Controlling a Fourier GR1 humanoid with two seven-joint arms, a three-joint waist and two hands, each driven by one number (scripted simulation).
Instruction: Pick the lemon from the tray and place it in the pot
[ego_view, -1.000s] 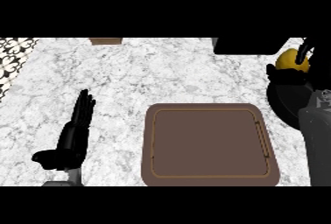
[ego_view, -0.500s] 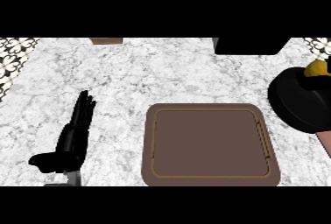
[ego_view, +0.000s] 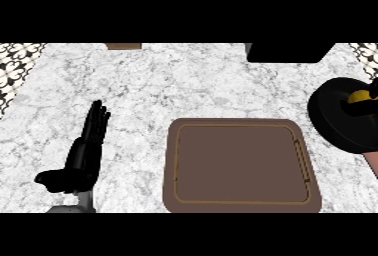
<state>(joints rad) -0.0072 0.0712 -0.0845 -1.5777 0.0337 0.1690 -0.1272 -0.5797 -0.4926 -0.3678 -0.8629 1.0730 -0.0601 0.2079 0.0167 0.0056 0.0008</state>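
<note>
My left hand (ego_view: 74, 162) rests on the surface (ego_view: 192, 82), fingers straight and pressed together. The tray (ego_view: 244, 207) lies just to its right. Well beyond that, at the far right edge, the lemon (ego_view: 360, 96) shows yellow against the black round pot (ego_view: 336, 122). I cannot make out my right hand or tell its state.

The bench (ego_view: 184, 80) looks like smooth polished stone, white with grey veining. The tray (ego_view: 236, 165) at lower centre is matt brown, with a thin paler line inside its rim. The pot (ego_view: 332, 122) at the right edge is flat matt black. The left hand (ego_view: 81, 155), lower left, is plain black, barely shiny.
</note>
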